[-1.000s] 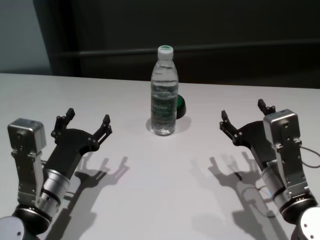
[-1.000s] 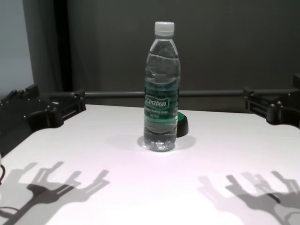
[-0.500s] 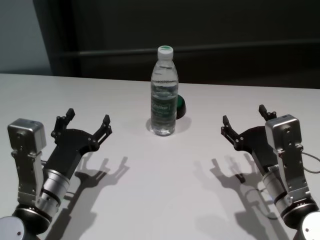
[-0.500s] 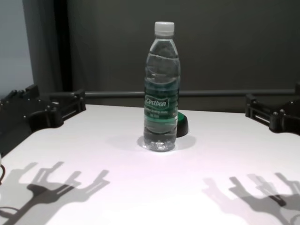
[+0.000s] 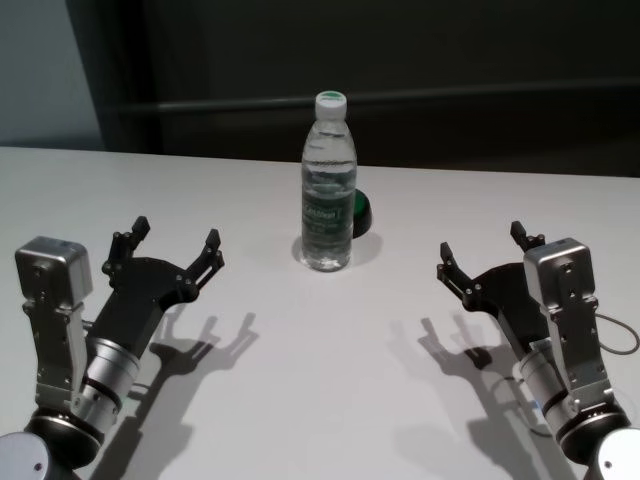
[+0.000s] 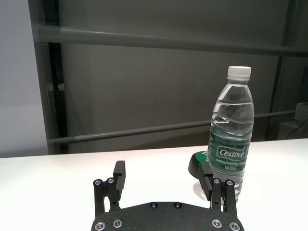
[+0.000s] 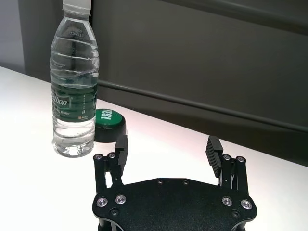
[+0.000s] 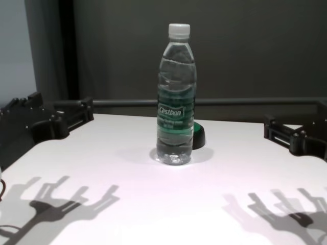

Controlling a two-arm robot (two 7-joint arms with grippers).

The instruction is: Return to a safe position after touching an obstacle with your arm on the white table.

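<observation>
Clear plastic bottle upright at centre frame on white table, white cap on, green label facing forward. Small green-topped dome tucked just behind its base, toward right.

Change over the last second: right gripper, lower right of head view, shifted a little — drifted outward and down, then back slightly inward; now sits lower than a second ago. Same wobble in chest view at right edge. Left gripper, lower left, unchanged. Bottle not displaced, not tilted.

Reading for task: both arms well apart from bottle, nothing touching it. Looks like tail end of retreat, right arm settling into rest pose. Judged nearly done; only small settling left, if any.

Grippers: left fingers spread wide, nothing between them, nothing touched; wrist view confirms gap, bottle standing beyond one fingertip but clear of it. Right fingers likewise spread wide and empty; bottle and dome off to one side, well clear.

Risk: low. Any further inward swing of right arm toward bottle could tip it.
</observation>
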